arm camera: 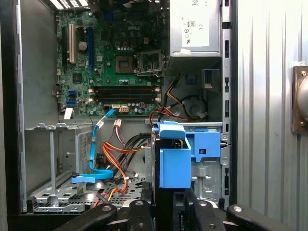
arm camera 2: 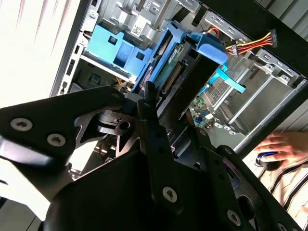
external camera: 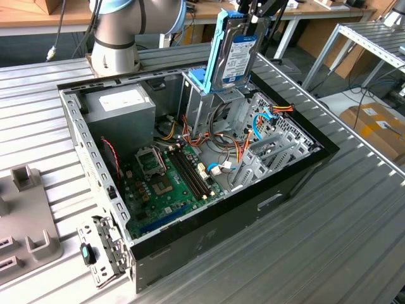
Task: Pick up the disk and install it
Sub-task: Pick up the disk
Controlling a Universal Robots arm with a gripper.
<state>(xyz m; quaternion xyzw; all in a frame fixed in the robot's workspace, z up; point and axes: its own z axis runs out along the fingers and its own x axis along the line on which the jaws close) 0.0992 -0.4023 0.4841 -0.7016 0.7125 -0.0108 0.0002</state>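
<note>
A: Where is the disk (external camera: 240, 58)?
B: In the hand (external camera: 255, 16), which is clenched on its upper edge. The disk hangs upright straight below the hand. Its label faces the exterior view and a light blue rail (external camera: 219, 45) runs down one side.
A: Is it installed?
B: No. Its lower end is level with the top of the metal drive cage (external camera: 204, 109), just beside the blue latch (external camera: 199, 76). I cannot tell whether it touches the cage.
A: And further below the hand?
B: The open computer case (external camera: 253, 209) lies on the ribbed metal surface (external camera: 342, 253). Inside it, the green motherboard (external camera: 161, 183) sits low and off to one side of the hand. The grey power supply (external camera: 123, 104) stands beyond the cage, and orange and yellow cables (arm camera: 118, 155) run beside the cage.
</note>
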